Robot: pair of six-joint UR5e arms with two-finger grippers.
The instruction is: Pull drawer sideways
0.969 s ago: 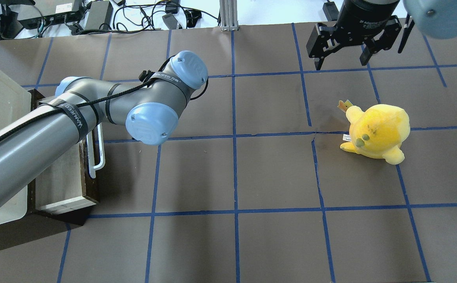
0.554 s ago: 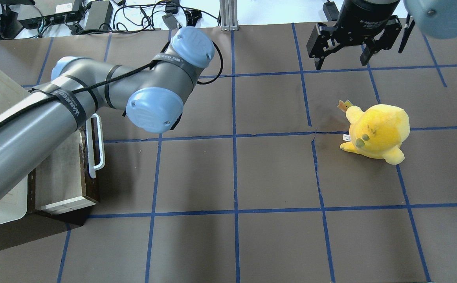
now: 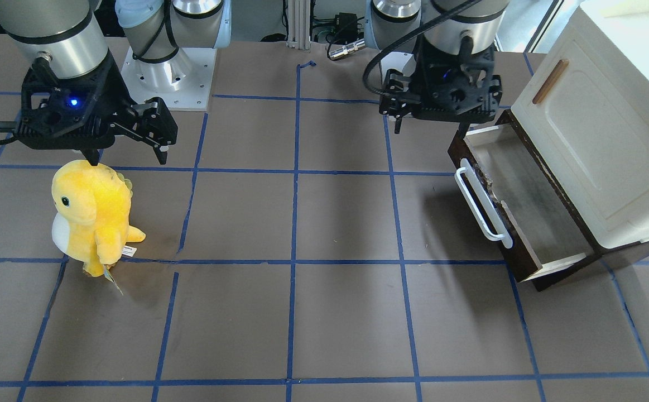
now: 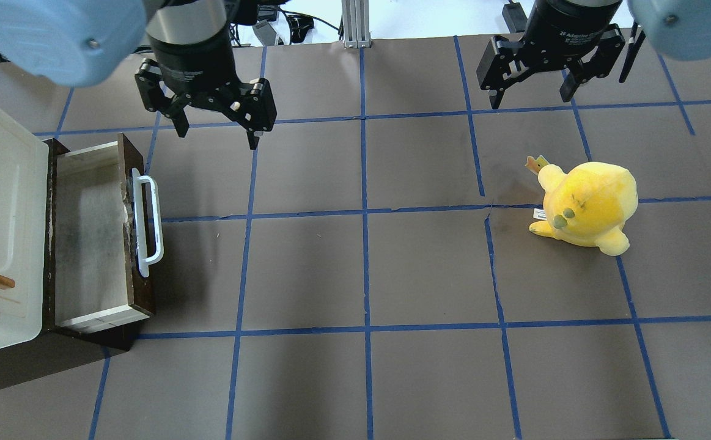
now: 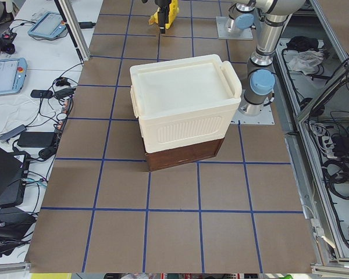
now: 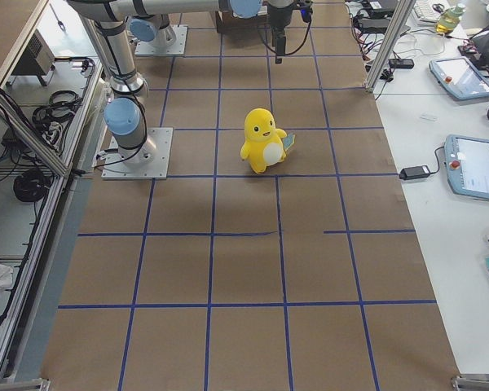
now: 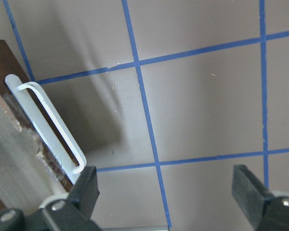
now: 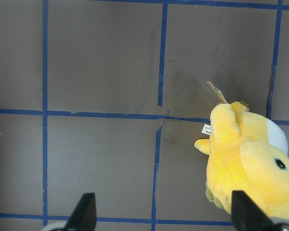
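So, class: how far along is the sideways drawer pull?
Done: the dark brown wooden drawer with the long white bar handle stands pulled out of the cream cabinet, its tray exposed. In hand: nothing; the left gripper hangs open, clear of the handle. Left: seemingly nothing more.

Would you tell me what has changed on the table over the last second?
The left arm, which lay stretched over the drawer, has swung away toward the far side of the table; the left pincer now hangs open and empty, clear of the white handle. It was not holding the handle earlier either. The drawer stayed pulled out; the right pincer and yellow plush toy have not moved.
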